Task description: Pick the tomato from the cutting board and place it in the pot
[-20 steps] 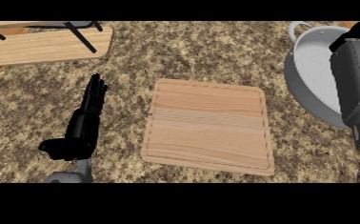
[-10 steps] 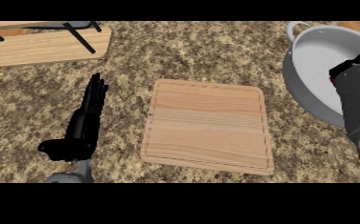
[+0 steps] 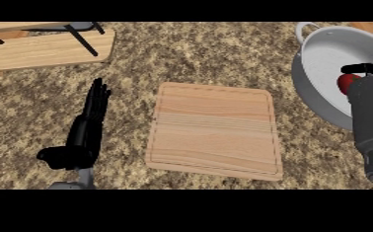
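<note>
We find the tomato [image 3: 348, 82] at the right hand [image 3: 357, 70] over the pot [image 3: 320, 73]; finger state indeterminable. Smooth, soft: hold round its middle.

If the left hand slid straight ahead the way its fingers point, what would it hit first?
Likely bare counter first; the left hand points up-view, slightly right, toward the wooden board at top left, though it may pass beside it.
</note>
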Controlling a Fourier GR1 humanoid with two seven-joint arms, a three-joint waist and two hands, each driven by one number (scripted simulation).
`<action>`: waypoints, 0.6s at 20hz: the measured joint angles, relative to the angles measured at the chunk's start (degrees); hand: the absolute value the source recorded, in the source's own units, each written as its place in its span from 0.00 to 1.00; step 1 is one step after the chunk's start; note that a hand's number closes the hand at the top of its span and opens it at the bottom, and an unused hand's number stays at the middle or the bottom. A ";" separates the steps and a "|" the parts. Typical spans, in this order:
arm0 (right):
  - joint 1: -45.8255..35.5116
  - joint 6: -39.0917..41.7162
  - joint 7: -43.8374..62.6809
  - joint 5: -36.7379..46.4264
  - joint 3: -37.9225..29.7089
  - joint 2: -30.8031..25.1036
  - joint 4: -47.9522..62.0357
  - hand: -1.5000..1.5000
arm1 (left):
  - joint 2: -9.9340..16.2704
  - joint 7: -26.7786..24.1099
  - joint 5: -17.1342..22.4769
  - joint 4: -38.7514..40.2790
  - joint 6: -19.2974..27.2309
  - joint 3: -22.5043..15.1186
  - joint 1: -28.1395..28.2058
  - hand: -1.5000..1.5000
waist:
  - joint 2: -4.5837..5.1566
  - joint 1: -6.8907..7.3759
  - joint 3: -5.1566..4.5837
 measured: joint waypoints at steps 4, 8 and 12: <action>0.77 -10.29 -4.70 -3.39 -0.73 1.42 -5.79 0.00 | 0.53 -0.11 -0.07 -0.08 0.00 0.60 0.23 0.50 | -0.23 -0.43 -0.02; 3.20 -17.85 -7.89 -7.52 -1.59 4.32 -11.33 0.00 | 0.57 -0.07 -0.08 -0.12 0.06 0.85 0.67 0.50 | -0.42 -0.94 -0.08; 8.05 -21.84 -11.08 -12.55 -1.06 7.18 -17.47 0.00 | 0.84 1.07 0.23 0.01 -0.17 1.54 -0.31 0.50 | -0.52 -1.37 -0.12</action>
